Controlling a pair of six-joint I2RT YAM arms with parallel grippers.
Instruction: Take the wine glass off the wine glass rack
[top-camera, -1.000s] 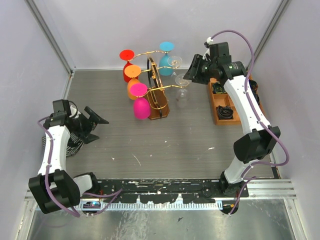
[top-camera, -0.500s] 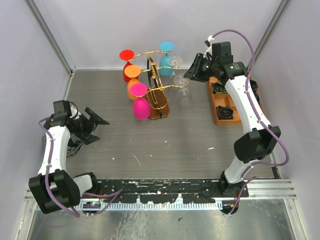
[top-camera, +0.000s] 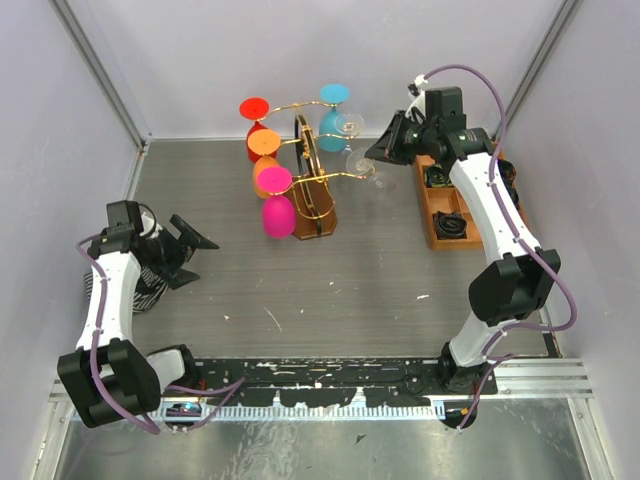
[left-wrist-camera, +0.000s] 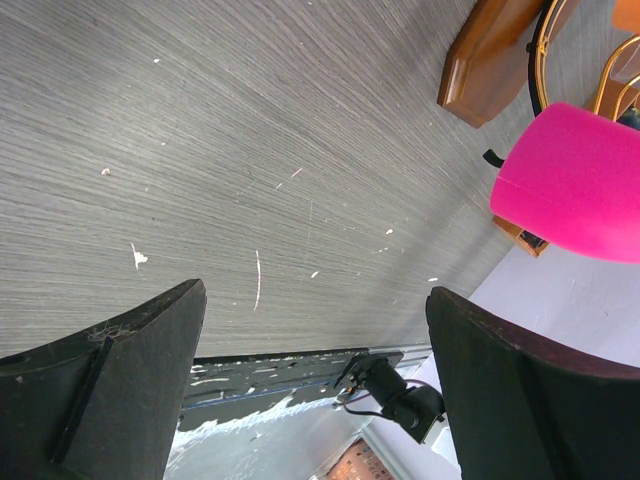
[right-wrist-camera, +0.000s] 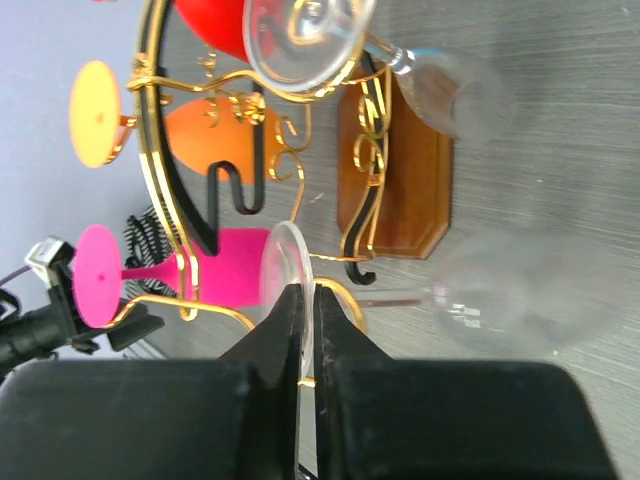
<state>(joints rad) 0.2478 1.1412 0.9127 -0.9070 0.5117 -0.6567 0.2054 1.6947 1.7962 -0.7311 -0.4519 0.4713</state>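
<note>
- Right end effector (right-wrist-camera: 305, 296) is pinching the thin foot disc of the clear wine glass (right-wrist-camera: 525, 290). The jaws are standing nearly shut, with only the disc's edge between them.
- The glass is hanging upside down on the right side of the wine glass rack (top-camera: 316, 212), with its bowl below its foot. The foot is sitting right at the curled gold hook. I cannot tell whether it is clear of the wire yet.
- Left end effector (top-camera: 190, 245) is resting low over the bench (top-camera: 330, 280), well apart from the rack. It is spread wide and gripping nothing.

Risks, as I am judging them:
- The grip is on a slick glass rim, so the bowl's weight could be twisting the disc between the pads.
- If the foot is catching on the hook, the pull could be dragging the whole rack along.
- A second clear wine glass (right-wrist-camera: 450, 95) is hanging close by, and a swing could be knocking it.
- The compartment tray (top-camera: 432, 222) is lying under the withdrawal path.

Views:
- The right wrist view is showing the pinch and the hook. The top view is also showing both.
- The top view is giving the layout of arms, rack and tray.
- The left wrist view is showing only bench, a corner of the rack base and the pink wine glass (left-wrist-camera: 575, 185).
</note>
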